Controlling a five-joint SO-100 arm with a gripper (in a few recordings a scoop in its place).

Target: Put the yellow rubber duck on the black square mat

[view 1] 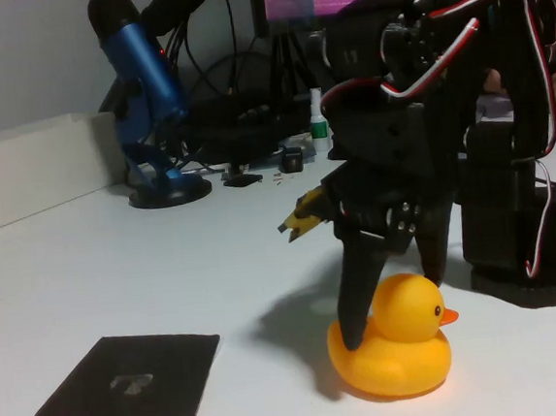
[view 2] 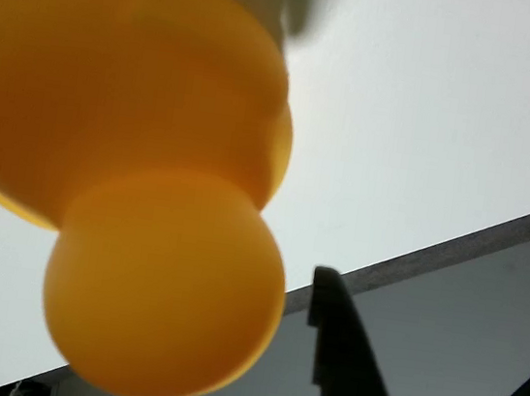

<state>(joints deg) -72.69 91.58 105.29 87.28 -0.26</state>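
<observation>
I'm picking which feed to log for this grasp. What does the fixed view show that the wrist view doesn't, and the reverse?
The fixed view alone shows the black square mat lying bare on the white table, left of the duck and apart from it, plus the blue microphone at the back and the duck's orange beak. The wrist view alone gives a close look down on the duck's round head and body from behind. Both share the yellow rubber duck and the gripper, one dark finger either side of the duck.
</observation>
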